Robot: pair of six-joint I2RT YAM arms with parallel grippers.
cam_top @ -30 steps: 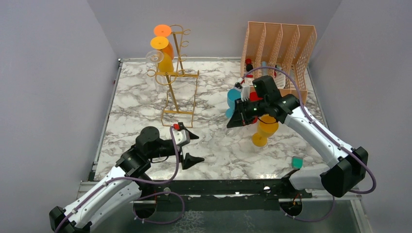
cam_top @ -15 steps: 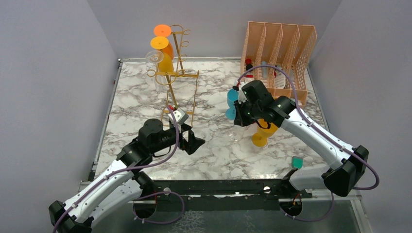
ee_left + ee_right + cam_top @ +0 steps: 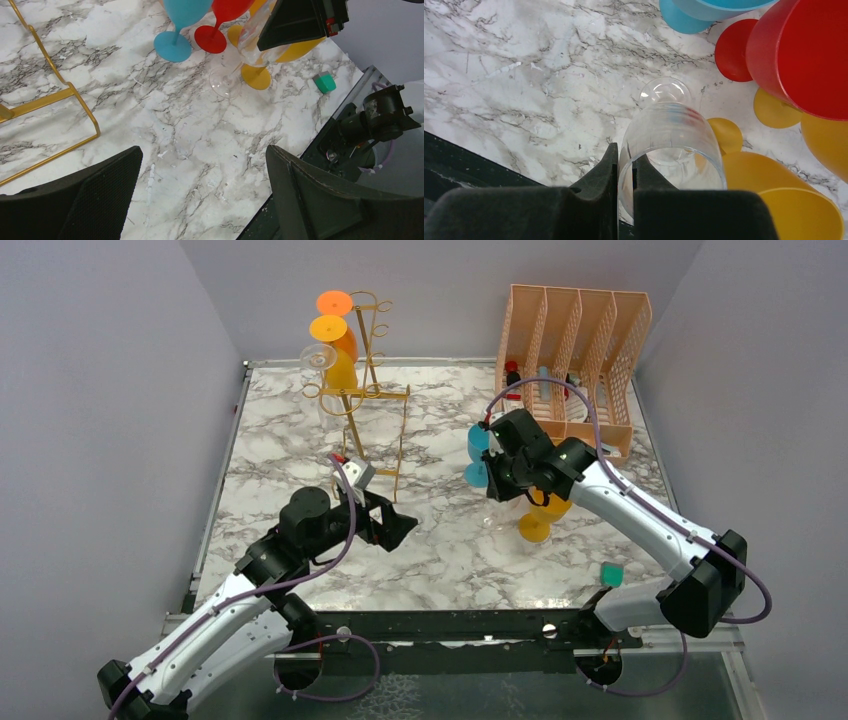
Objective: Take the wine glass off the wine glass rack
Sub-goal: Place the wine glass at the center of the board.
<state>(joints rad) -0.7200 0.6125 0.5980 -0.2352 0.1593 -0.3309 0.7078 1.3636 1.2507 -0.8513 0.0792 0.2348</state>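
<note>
Left gripper point(image 3: 202, 152) spread wide — right gripper point(image 3: 625, 167) pinched nearly closed.

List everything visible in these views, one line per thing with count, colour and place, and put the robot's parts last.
white marble tabletop: one, white with grey veins, under everything.
gold wire wine glass rack: one, gold, far left.
hanging wine glasses: three, orange, yellow, clear, on the rack's left side.
peach plastic lattice file organiser: one, peach, far right corner.
blue wine glass: one, blue, standing right of centre.
red wine glass: one, red, beside the blue one.
yellow wine glasses: at least two, yellow, same cluster.
clear wine glass: one, transparent, same cluster.
small green block: one, green, near right.
left gripper: open, near the rack's base.
right gripper: pinching the clear wine glass's rim.
</note>
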